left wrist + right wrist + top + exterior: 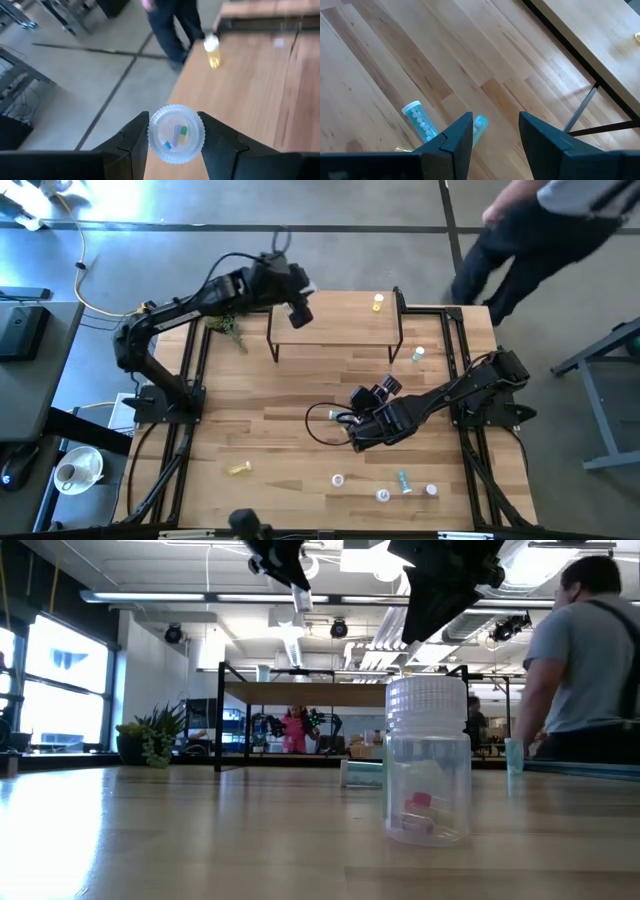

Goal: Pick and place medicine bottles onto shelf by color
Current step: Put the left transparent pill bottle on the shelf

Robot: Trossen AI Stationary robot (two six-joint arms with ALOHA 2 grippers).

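My left gripper (300, 313) hangs over the left end of the shelf (335, 328), shut on a clear bottle with a white cap (176, 134). It also shows at the top of the low view (300, 595). A yellow bottle (378, 303) stands on the shelf's far right part. My right gripper (495, 131) is open above the table's middle (364, 422), over two light-blue bottles (419, 121) (480, 123) lying on their sides. Several more bottles lie near the front edge: yellow (238, 468), white (338, 479), teal (403, 480). My left gripper pinches the clear bottle between its two fingers (136, 136), which sit on opposite sides just under the cap's rim (200, 136). The fingers slant forward over the shelf. The bottle is lifted clear, cap up, above the shelf's edge.
A clear bottle with pink contents (428, 765) stands close to the low camera. A teal bottle (417, 354) stands by the shelf's right leg. A small plant (228, 328) sits left of the shelf. A person (540, 230) stands beyond the table's far right corner.
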